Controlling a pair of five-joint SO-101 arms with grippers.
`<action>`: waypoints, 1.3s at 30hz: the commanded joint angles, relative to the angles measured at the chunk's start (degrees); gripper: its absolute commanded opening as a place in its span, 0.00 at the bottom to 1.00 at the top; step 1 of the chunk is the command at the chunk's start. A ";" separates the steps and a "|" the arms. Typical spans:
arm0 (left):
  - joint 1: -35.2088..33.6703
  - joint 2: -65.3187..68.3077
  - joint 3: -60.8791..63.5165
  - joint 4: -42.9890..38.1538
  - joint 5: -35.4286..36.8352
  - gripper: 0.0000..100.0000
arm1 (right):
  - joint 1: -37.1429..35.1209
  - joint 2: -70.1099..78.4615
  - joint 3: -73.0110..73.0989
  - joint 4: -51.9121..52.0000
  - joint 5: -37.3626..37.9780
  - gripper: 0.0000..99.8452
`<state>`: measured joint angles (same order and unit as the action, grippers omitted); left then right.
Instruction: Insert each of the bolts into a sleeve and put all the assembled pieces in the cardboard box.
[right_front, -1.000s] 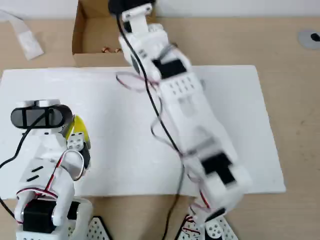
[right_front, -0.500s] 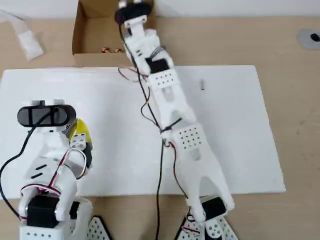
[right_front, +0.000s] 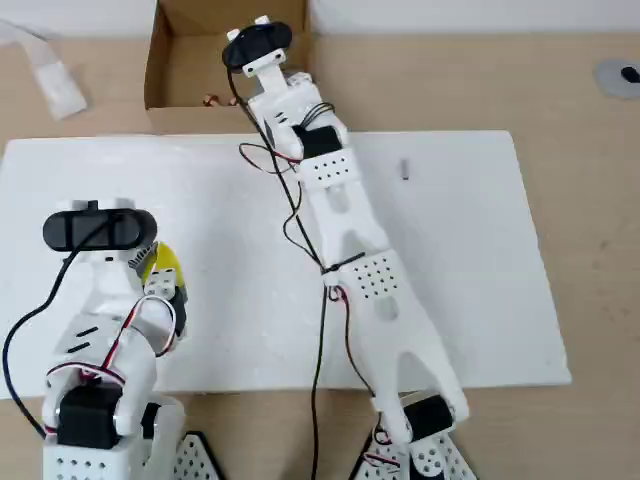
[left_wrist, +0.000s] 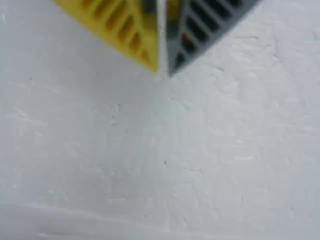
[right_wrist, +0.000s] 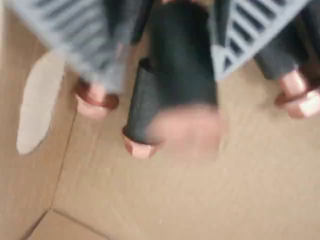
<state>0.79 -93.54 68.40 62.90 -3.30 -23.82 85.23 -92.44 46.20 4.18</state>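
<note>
The cardboard box (right_front: 152, 70) is brown and open-topped and sits at the desk's far edge. Assembled pieces lie on its floor, each a black sleeve with a copper hex bolt head. One tilted piece (right_wrist: 136, 142) shows its head end. Another head (right_wrist: 95, 102) lies beside it, and a pair (right_wrist: 296, 97) lies apart from those. Nearer the camera is a black sleeve (right_wrist: 182, 60) with a blurred copper end.

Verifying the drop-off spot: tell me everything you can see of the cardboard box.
The cardboard box is plain brown board, open-topped, with upright walls and a creased floor. It stands on the tan table, just past the far edge of the white board. At least three sleeved bolts, black with copper-coloured heads, lie on its floor. The right pincer is down inside it with another such piece.
</note>
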 joint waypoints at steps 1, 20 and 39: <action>-0.70 -0.40 -0.35 -1.23 -0.26 0.00 | 0.22 -0.40 -3.30 4.92 0.79 0.31; -10.29 -5.58 -7.21 9.85 -0.35 0.00 | 0.57 -39.25 -2.77 56.44 -7.12 0.01; -15.65 -10.68 11.34 10.20 -4.75 0.01 | 2.24 -108.97 81.01 54.51 -8.79 0.01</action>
<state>-13.10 -103.82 78.77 73.80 -11.47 -20.92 -6.46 -33.54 101.41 -4.18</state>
